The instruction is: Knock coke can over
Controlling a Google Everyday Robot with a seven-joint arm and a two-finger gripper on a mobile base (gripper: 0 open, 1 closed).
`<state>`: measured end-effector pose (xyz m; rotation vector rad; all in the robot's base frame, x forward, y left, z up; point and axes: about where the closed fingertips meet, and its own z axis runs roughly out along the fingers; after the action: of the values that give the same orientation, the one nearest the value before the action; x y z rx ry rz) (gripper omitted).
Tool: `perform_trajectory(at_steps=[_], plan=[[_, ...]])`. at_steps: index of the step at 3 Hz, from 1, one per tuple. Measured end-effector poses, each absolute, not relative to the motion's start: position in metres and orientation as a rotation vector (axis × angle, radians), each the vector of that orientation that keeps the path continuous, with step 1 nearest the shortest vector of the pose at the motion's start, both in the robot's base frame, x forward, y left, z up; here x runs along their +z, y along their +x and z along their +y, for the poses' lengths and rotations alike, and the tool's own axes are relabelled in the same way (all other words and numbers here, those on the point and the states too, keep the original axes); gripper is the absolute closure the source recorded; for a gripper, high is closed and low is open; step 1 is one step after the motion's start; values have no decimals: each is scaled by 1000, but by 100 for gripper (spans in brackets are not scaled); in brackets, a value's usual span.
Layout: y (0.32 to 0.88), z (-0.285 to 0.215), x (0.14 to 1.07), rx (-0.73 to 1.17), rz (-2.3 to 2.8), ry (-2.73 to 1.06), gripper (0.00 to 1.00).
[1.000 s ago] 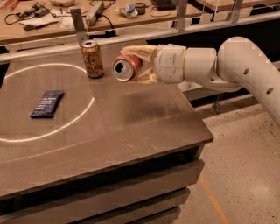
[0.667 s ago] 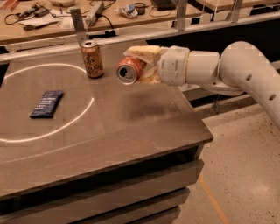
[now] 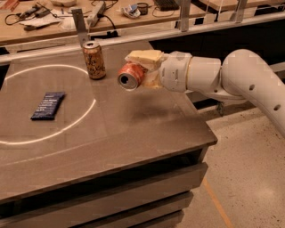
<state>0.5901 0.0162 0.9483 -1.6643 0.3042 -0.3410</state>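
Note:
The coke can (image 3: 130, 76) is red-orange with a silver top and dark opening. It lies on its side, top facing me, held above the table between the tan fingers (image 3: 143, 56) of my gripper (image 3: 141, 70). The gripper is shut on the can, at the right side of the brown table (image 3: 124, 129). The white arm (image 3: 222, 75) reaches in from the right. A shadow of the can falls on the table below it.
A tan-gold can (image 3: 94, 60) stands upright just left of the held can, at the table's back. A dark blue packet (image 3: 48, 105) lies flat at the left inside a white ring of light. A cluttered bench (image 3: 102, 11) runs behind the table. Bare floor lies at the right.
The arm has moved slightly, carrying the coke can a little down; the can stays on its side in the gripper. Nothing else moved.

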Motion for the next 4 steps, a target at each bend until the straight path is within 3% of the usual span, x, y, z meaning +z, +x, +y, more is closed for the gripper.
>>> perform_trajectory(at_steps=[2, 4], plan=[[595, 12, 961, -792, -49, -1663, 100], [595, 10, 966, -1029, -312, -1737, 100]])
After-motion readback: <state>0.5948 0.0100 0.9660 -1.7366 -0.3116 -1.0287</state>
